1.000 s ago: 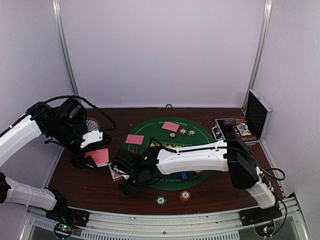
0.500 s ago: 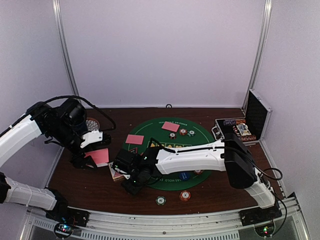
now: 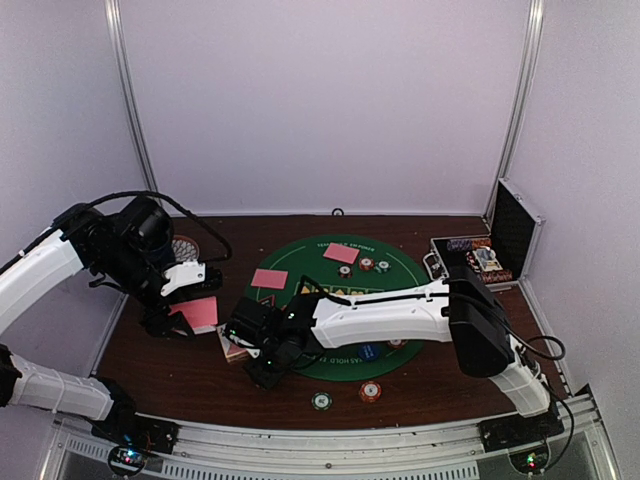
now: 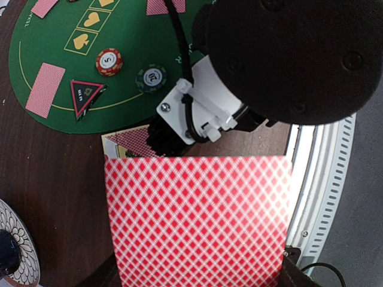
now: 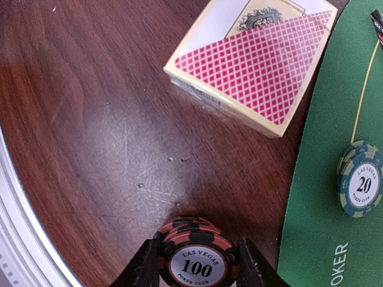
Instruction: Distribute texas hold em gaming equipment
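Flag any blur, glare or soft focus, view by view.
Left wrist view: the pink-backed card sits close to the lens and looks soft, the green mat beyond is sharper. Right wrist view: pale glare on the wooden table, 100 chip readable. Top external view: even light, no harsh glare.

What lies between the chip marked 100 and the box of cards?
Nothing: the right wrist view shows only bare table wood between the 100 chip and the card box.

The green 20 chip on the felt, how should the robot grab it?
Probably from straight above, pinching opposite sides of its striped rim. The green 20 chip lies flat, face up, on top of a short stack of chips on the felt mat, so the stack's sides offer a hold.
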You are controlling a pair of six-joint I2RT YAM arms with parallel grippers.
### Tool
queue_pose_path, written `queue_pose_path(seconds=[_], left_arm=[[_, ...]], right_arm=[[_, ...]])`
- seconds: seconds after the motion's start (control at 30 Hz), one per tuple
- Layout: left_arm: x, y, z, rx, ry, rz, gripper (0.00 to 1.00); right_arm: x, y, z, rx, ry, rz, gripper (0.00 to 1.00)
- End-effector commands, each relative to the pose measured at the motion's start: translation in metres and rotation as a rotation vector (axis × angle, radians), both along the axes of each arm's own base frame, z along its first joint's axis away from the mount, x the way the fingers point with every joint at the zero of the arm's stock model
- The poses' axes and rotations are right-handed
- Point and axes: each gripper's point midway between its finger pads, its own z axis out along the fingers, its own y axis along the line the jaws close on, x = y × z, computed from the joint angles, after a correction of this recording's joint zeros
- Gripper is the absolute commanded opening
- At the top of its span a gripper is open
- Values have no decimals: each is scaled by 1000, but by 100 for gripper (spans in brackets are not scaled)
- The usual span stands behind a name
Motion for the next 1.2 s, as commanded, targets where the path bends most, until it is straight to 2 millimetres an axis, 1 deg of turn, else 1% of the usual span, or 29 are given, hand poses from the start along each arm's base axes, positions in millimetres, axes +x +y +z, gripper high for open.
queue_pose_path(seconds=[0.0,0.13,0.17,0.27,0.37,0.6,0.73,0.83,1.03,1.1,1.17], left_arm=[[1,-1,7,-26,-20,5,0],[1,-1,7,-27,-21,4,0],[1,-1,7,-27,-23,3,0],[1,-1,7,-27,-22,3,0],[1,-1,7,-28,-21,4,0],[0,0,7,-26,-24,5,0],[0,0,7,-26,-25,4,0],[0,0,6,-25,-21,5,0],[2,-2,7,-30,-24,4,0],[2,-1,7,-26,-27,4,0],[1,-1,7,-25,-27,3,0]], right_arm=[[15,-3,46,61,-49,-30,20],[25,-10,67,110,-57,-64,19],[28,-12,70,118,-58,-73,19],[38,-21,70,128,-47,-105,19],[46,-29,59,107,-37,-132,19],[66,-50,18,14,-26,-205,18],[73,-58,-4,-31,-21,-224,18],[75,-58,-14,-47,-18,-228,18],[83,-57,-26,-60,-12,-244,19],[83,-57,-29,-65,-10,-243,23],[83,-58,-30,-64,-4,-245,30]])
